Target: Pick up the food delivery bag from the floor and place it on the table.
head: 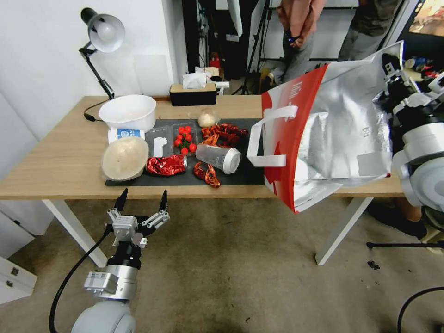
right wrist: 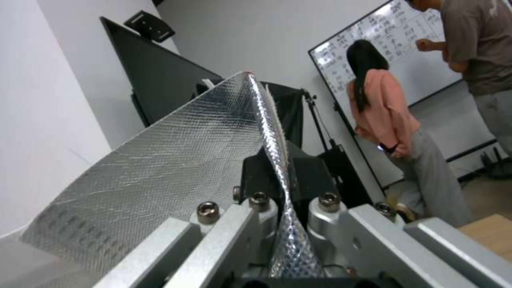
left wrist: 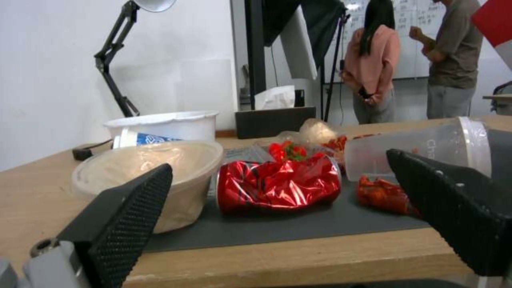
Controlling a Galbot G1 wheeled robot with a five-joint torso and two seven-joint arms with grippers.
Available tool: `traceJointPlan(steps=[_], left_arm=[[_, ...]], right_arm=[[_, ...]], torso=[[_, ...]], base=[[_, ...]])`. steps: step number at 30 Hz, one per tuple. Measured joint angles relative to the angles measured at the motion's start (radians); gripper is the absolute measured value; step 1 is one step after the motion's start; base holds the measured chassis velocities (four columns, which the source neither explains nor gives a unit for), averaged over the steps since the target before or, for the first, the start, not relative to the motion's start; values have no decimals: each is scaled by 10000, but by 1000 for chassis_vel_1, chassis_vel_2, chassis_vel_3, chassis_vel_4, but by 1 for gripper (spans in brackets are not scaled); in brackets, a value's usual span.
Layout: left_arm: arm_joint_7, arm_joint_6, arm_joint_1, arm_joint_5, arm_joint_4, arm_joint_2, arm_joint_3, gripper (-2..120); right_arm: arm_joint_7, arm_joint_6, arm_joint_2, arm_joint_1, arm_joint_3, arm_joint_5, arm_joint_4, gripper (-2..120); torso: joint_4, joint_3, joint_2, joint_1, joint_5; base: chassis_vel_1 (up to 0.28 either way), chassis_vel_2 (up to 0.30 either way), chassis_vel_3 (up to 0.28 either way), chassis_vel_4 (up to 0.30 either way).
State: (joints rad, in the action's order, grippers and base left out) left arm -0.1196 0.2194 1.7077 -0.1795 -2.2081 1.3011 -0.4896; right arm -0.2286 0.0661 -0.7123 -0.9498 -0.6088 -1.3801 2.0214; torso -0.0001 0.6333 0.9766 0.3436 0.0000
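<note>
2 claws: your right claw [right wrist: 277, 188] pinches the food delivery bag [head: 323, 134] rim, hanging it over the counter [head: 55, 162] right front edge; left claw [head: 142, 203] gapes idle. Next, lower it onto the table.

I see bare wood on the table [head: 55, 162] left of the cluttered mat [head: 240, 178], and more along its back right edge; the hanging bag [head: 323, 138] blocks the right end, with open carpet [head: 222, 268] below
</note>
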Motion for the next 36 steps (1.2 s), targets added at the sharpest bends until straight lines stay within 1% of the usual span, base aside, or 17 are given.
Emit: traceJointPlan(steps=[3, 8, 14, 16, 19, 21, 22, 23, 25, 26, 27, 28, 30, 31, 34, 35, 36], left_arm=[[6, 12, 5, 14, 0, -5, 18, 100], [13, 29, 4, 22, 0, -6, 29, 100], [15, 53, -3, 24, 12, -37, 33, 100], [15, 56, -4, 22, 12, -44, 41, 100], [15, 66, 0, 19, 14, -53, 43, 100], [14, 83, 10, 10, 27, -69, 40, 100], [14, 83, 10, 10, 27, -69, 40, 100], [13, 91, 11, 8, 27, -72, 38, 100], [7, 102, 4, -6, 38, -87, 36, 100], [7, 102, 4, -6, 38, -87, 36, 100], [5, 102, -6, -12, 48, -90, 35, 100], [5, 102, -6, -12, 48, -90, 35, 100], [-7, 102, -20, -18, 73, -94, 36, 100], [-7, 102, -20, -18, 73, -94, 36, 100], [-187, 66, -58, -12, 110, -115, 68, 100], [-187, 66, -58, -12, 110, -115, 68, 100], [-217, 63, -70, 8, 137, -122, 75, 100]], right_arm=[[131, -8, 87, 223, 184, 117, -421, 0], [217, -80, 97, 358, 267, 261, -756, 0], [417, -340, 206, 555, 378, 410, -1335, 0], [612, -425, 238, 632, 447, 503, -1582, 11], [726, -436, 248, 699, 496, 557, -1710, 17], [798, -441, 257, 790, 570, 598, -1822, 30], [798, -441, 257, 790, 570, 598, -1822, 30], [815, -441, 262, 826, 591, 612, -1850, 34], [910, -441, 299, 859, 606, 630, -1928, 45], [910, -441, 299, 859, 606, 630, -1928, 45], [953, -441, 315, 855, 606, 632, -1940, 50], [953, -441, 315, 855, 606, 632, -1940, 50], [1036, -441, 337, 775, 586, 633, -1935, 61], [1036, -441, 337, 775, 586, 633, -1935, 61], [1152, -450, 352, 597, 447, 654, -1865, 77], [1152, -450, 352, 597, 447, 654, -1865, 77], [1179, -460, 359, 534, 399, 657, -1834, 84]], torso=[[0, 0, 0, 0, 0], [1, 0, -1, 0, 0], [0, 0, -1, 0, -1], [0, 0, -2, 0, 1], [0, -1, -2, 0, 0], [0, -1, -2, 0, 1], [0, -1, -2, 0, 1], [1, -1, -2, 0, 1], [0, -1, -2, 0, 0], [0, -1, -2, 0, 0], [0, -1, -2, 0, 0], [0, -1, -2, 0, 0], [1, -1, -2, 0, 0], [1, -1, -2, 0, 0], [0, -1, -1, 0, 0], [0, -1, -1, 0, 0], [0, -1, -2, 0, 0]], base=[[0, 0, 0, 0], [0, 0, 0, 0], [0, 0, 0, 0], [0, 0, 0, 0], [0, 0, 0, 0], [0, 0, 0, 0], [0, 0, 0, 0], [0, 0, 0, 0], [0, 0, 0, 0], [0, 0, 0, 0], [0, 0, 0, 0], [0, 0, 0, 0], [0, 0, 0, 0], [0, 0, 0, 0], [0, 0, 0, 0], [0, 0, 0, 0], [0, 0, 0, 0]])
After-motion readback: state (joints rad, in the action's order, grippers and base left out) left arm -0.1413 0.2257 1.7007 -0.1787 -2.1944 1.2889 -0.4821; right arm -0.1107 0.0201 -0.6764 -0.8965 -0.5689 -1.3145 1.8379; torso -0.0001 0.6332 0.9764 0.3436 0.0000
